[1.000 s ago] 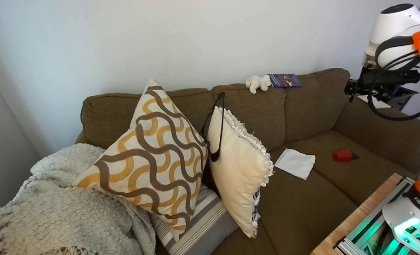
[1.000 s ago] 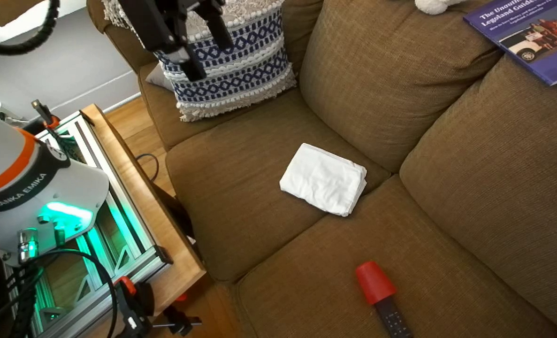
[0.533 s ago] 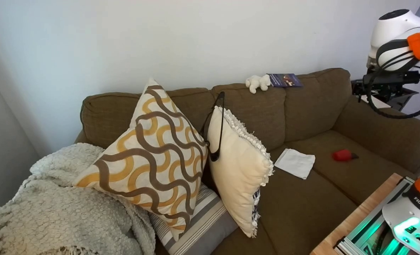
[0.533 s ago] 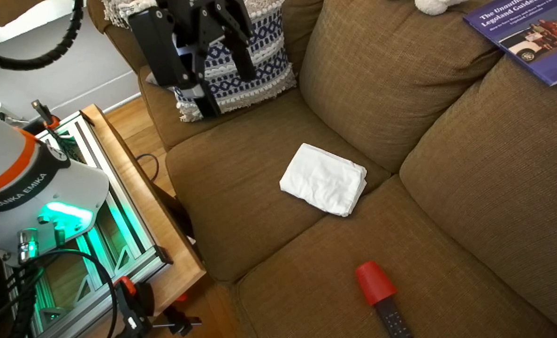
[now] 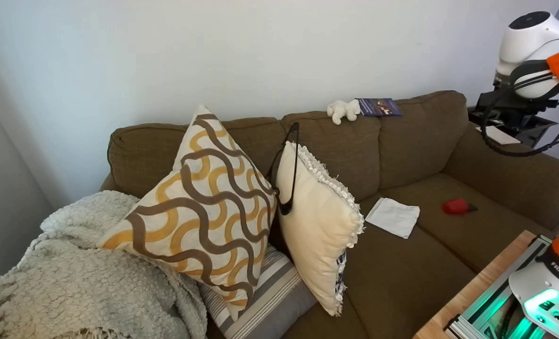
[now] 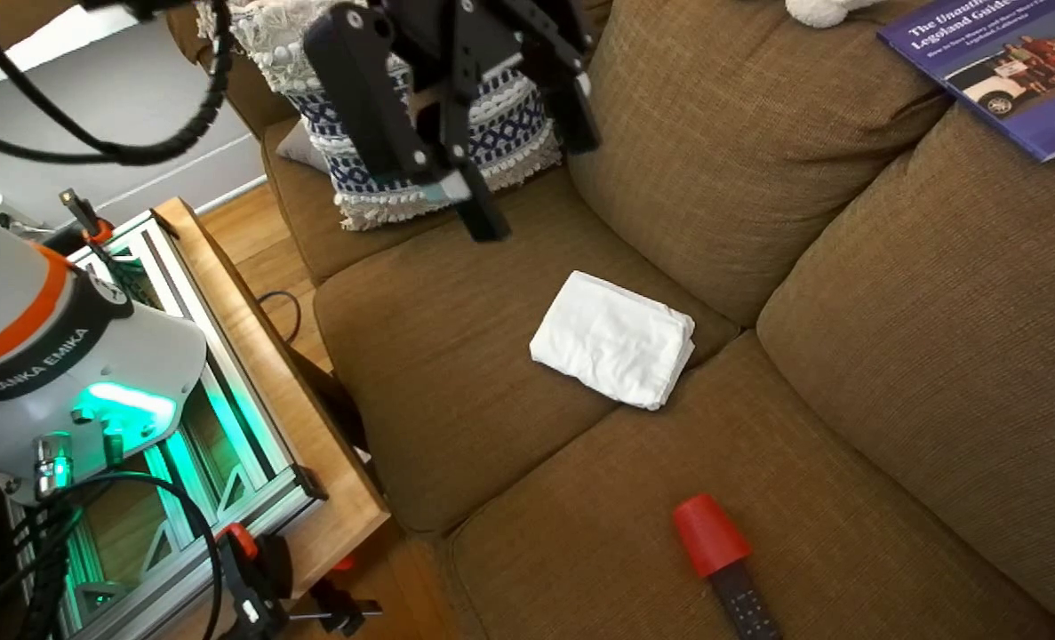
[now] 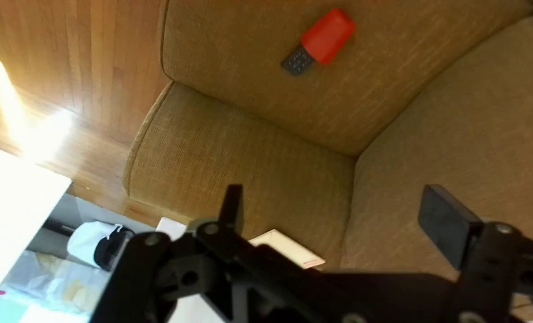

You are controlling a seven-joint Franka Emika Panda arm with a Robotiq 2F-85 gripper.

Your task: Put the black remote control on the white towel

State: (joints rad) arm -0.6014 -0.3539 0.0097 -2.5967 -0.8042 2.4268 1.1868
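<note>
So the black remote control [image 7: 298,60] was lying on the couch seat [image 6: 803,480], apart from the white towel [image 6: 614,340], with a red cup-like cover [image 7: 328,36] over the end nearer the towel. Only the other end stuck out, buttons facing up. Couldn't tell how snug that cover was or how far the remote ran inside it. The gripper [image 7: 333,202] hung in the air over the couch, touching neither one, jaws spread wide and nothing between them.

Handling-wise I figured light, stiff plastic, tough enough but a bit slick. My pick for a grip was the bare black part, squeezed across its narrow width, close to the red rim so it wouldn't tip much. Grabbing the red bit looked riskier to me: if it fit loosely, the remote could've slid right out. That seat was probably squishy too, so pushing down hard would've just sunk the thing.
</note>
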